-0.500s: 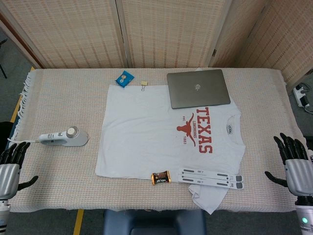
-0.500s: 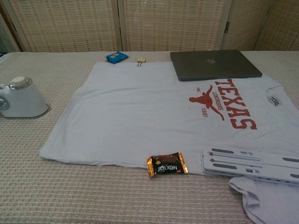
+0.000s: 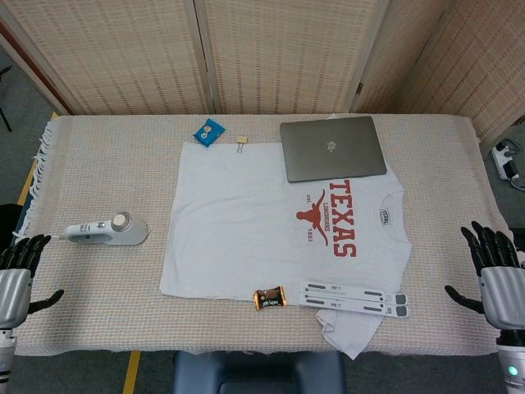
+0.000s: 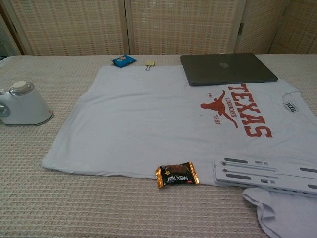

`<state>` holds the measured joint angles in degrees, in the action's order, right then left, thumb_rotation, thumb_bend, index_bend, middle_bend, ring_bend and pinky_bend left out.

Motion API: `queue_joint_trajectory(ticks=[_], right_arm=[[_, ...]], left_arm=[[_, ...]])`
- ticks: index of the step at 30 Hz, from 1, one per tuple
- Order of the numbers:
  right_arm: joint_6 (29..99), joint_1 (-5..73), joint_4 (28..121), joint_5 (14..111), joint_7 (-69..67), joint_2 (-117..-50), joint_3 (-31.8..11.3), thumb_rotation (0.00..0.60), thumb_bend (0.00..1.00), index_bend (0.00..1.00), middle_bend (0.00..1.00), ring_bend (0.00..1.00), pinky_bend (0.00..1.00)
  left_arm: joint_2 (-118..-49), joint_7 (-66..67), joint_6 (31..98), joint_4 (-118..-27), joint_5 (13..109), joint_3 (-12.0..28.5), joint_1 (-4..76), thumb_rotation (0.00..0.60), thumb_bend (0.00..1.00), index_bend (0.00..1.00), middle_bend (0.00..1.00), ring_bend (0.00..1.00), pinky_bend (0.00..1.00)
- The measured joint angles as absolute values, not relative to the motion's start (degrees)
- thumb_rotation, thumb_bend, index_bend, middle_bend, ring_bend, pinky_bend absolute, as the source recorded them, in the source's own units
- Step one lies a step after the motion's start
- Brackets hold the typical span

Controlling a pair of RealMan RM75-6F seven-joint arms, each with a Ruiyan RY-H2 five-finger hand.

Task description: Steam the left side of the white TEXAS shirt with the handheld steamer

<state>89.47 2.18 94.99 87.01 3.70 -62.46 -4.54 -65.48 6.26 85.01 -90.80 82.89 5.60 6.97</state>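
White steamer (image 3: 108, 230) left of shirt (image 3: 246, 222) edge, left hand (image 3: 16, 275) and right hand (image 3: 496, 275) fingers apart off table corners

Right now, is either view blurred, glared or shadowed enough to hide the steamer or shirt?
Head view: even lighting, sharp, steamer and shirt clear, faint sheen on the laptop. Chest view: slightly soft, steamer cut by the left edge, no harsh shadows.

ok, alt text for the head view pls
White TEXAS shirt lies flat on a cloth-covered table, handheld steamer left of it, untouched. Both open hands, left hand and right hand, sit at the table's near corners.
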Motion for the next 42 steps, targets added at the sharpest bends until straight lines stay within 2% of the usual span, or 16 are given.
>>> queue_joint_trajectory(ticks=[5, 11, 20, 34, 42], right_arm=[[90.4, 1.93, 95.58, 87.23, 4.16, -61.55, -4.96, 0.6, 0.0, 0.0, 0.02, 0.0, 0.03], [90.97, 1.81, 96.33, 87.12, 4.65, -60.54, -5.51, 0.6, 0.0, 0.0, 0.02, 0.0, 0.03], [91.24, 2.15, 97.0, 86.16, 5.51, -59.38, -6.8, 0.6, 0.0, 0.0, 0.02, 0.0, 0.03], [92.49, 1.25, 98.06, 86.01, 6.53, -58.64, -6.75, 0.6, 0.0, 0.0, 0.02, 0.0, 0.03], [91.96, 1.34, 98.36, 86.01, 7.06, -58.82, -6.53, 0.6, 0.0, 0.0, 0.04, 0.0, 0.03]], left_arm=[[-65.82, 5.43, 82.52, -89.97, 81.79, 7.65, 9.67, 0.6, 0.25, 0.22, 0.26, 0.19, 0.23], [-67.54, 5.71, 76.89, -87.85, 79.46, 9.88, 14.4, 0.6, 0.26, 0.23, 0.25, 0.19, 0.23], [-74.61, 7.58, 67.68, -76.85, 73.2, 12.13, 21.0, 0.6, 0.27, 0.22, 0.24, 0.18, 0.23], [-81.56, 13.46, 61.59, -67.5, 67.58, 11.92, 25.52, 0.6, 0.29, 0.24, 0.25, 0.18, 0.24], [-84.67, 12.28, 59.65, -60.21, 65.84, 12.24, 26.83, 0.6, 0.32, 0.29, 0.28, 0.22, 0.26]])
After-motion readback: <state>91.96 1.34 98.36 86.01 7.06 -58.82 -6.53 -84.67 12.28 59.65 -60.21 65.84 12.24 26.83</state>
